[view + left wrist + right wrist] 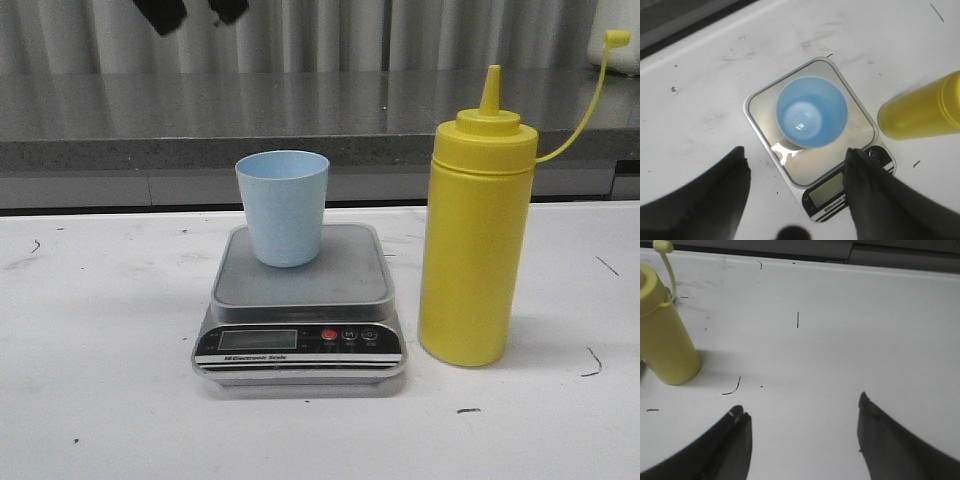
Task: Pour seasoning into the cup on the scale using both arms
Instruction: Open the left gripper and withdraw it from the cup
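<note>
The light blue cup stands upright on the grey platform of the scale, empty as seen from above in the left wrist view. The yellow seasoning bottle stands upright to the right of the scale, its small cap hanging off on the tether. My left gripper is open and empty, high above the scale and cup; two dark tips show at the front view's top left. My right gripper is open and empty above bare table, right of the bottle.
The white table has small dark scuff marks. A grey counter ledge runs along the back, behind the table's far edge.
</note>
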Robot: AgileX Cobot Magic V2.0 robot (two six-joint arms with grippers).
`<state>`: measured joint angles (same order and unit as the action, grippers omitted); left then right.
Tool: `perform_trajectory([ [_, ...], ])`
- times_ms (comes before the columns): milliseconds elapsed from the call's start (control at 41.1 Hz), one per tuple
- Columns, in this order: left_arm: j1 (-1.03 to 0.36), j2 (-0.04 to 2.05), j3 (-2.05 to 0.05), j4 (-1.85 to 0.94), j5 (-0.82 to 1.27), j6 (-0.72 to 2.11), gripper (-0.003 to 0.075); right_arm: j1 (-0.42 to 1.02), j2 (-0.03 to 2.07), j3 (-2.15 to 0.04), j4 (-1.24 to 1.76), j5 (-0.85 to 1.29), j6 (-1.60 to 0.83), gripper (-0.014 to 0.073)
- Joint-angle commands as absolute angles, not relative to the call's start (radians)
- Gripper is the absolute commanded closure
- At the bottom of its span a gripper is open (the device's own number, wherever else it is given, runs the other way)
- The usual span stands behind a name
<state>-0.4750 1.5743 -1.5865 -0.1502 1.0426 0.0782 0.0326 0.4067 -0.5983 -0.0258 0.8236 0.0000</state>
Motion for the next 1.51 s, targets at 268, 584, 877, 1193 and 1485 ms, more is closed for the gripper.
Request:
perform_trajectory([
  [268, -0.480, 1.027, -1.185, -0.012, 0.866, -0.038, 0.0311, 0.029, 0.422, -0.623, -0.037, 0.761, -0.007, 0.0114],
  [584, -0.480, 0.592, -0.937, 0.042, 0.866, -0.092, 0.0311, 0.029, 0.422, -0.623, -0.037, 0.761, -0.007, 0.0114],
  [877, -0.480, 0.363, -0.798, 0.040, 0.868, -0.092, 0.0311, 0.029, 0.422, -0.623, -0.037, 0.761, -0.007, 0.0114],
  [1193, -0.480, 0.352, -0.788, 0.040, 0.866, -0.092, 0.0311, 0.029, 0.422, -0.623, -0.037, 0.761, -0.007, 0.0114],
  [1485, -0.480, 0.352, -0.788, 0.040, 0.866, -0.092, 0.0311, 0.029, 0.422, -0.623, -0.033, 0.717, -0.007, 0.0115],
])
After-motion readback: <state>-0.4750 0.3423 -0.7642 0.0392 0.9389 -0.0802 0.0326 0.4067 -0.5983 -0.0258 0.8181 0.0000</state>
